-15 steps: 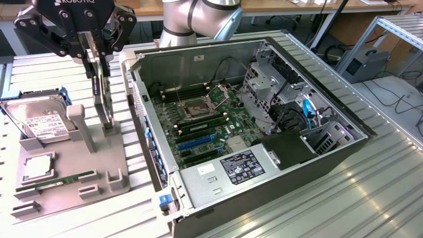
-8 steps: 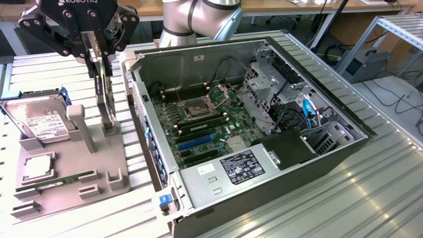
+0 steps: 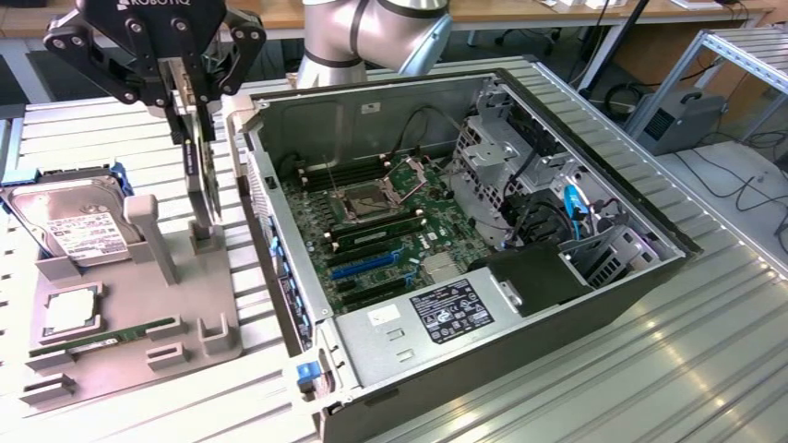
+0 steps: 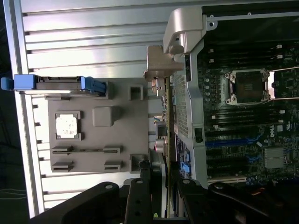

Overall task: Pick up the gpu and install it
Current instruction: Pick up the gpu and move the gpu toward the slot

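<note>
Plainly upright gpu (image 3: 199, 171), long axis horizontal

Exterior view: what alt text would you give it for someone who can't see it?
A robot arm's black tool grips a graphics card upright over a gray parts tray at the exterior view's left. Beside it lies an open computer case, its motherboard exposed. A hard drive and a memory stick rest on the tray.

Showing the gpu (image 3: 198, 175) edge-on as a thin dark card with a silvery metal rim. Standing upright, being clamped at the top edge. Hanging just outside the case (image 3: 555, 341), beside its wall on the exterior view's left.
</note>
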`<action>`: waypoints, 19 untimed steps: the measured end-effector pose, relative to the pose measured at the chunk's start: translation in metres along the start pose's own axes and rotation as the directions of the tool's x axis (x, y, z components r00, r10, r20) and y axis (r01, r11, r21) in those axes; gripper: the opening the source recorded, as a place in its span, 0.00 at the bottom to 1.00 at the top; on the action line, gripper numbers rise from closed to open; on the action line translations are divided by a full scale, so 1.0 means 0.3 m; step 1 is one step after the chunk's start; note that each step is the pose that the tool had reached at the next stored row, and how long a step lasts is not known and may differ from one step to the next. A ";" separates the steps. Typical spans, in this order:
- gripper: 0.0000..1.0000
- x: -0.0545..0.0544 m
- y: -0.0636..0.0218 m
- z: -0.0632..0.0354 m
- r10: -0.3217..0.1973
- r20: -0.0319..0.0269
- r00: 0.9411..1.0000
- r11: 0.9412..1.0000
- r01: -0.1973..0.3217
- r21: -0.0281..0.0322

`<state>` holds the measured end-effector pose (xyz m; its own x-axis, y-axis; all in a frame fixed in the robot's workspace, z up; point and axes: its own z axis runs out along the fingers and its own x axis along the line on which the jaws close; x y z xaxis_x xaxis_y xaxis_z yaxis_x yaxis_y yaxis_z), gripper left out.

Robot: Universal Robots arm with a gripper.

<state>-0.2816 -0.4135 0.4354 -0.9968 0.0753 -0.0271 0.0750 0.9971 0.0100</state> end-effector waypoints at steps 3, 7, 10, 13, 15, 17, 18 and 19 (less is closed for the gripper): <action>0.27 -0.005 0.000 0.000 0.000 0.000 1.000 1.000 0.000 0.000; 0.27 -0.011 0.001 0.000 0.000 0.000 1.000 1.000 0.000 0.000; 0.27 -0.016 0.001 0.001 0.000 0.000 1.000 1.000 0.000 0.000; 0.27 -0.021 0.002 0.001 0.000 0.000 1.000 1.000 0.000 0.000; 0.27 -0.024 0.002 0.001 0.000 0.000 1.000 1.000 0.000 0.000; 0.27 -0.027 0.002 0.001 0.000 0.000 1.000 1.000 0.000 0.000; 0.27 -0.029 0.002 0.001 0.000 0.000 1.000 1.000 0.000 0.000; 0.27 -0.030 0.002 0.001 0.000 0.000 1.000 1.000 0.000 0.000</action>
<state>-0.2726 -0.4135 0.4354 -0.9968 0.0753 -0.0271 0.0751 0.9971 0.0100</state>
